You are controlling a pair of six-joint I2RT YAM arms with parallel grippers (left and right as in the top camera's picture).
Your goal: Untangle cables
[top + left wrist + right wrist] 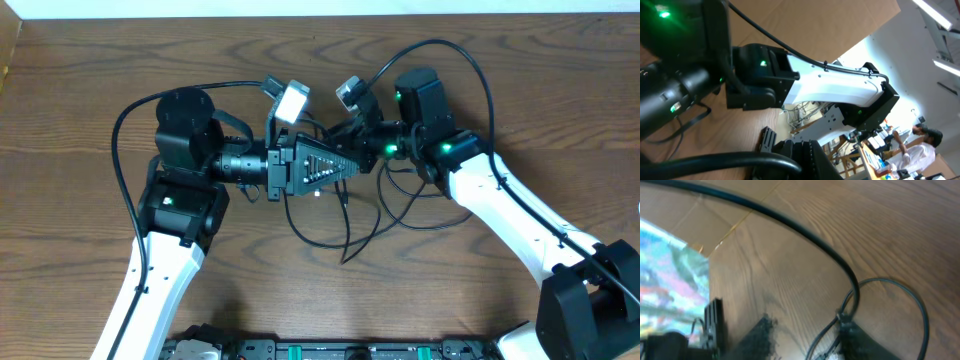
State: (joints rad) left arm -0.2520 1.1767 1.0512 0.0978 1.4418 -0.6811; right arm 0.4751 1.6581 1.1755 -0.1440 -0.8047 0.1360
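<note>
Thin black cables (345,225) lie in loose overlapping loops on the wooden table (90,90), below where my two grippers meet. My left gripper (355,166) points right, well above them. Its fingers (803,146) are pressed together, and no cord shows between them. My right gripper (362,140) points left, close to the left fingertips. In the right wrist view its fingers (807,325) are apart, and thin black cables (890,287) run along the inner side of one finger. A small white spot (317,193) shows under the left gripper; I cannot tell what it is.
Thick black cables fixed to the arms arc over the table (470,60) and cross both wrist views (790,222) (715,162). The right arm's white link (835,92) crosses part of the left wrist view. The table's far edge (320,14) is at the top.
</note>
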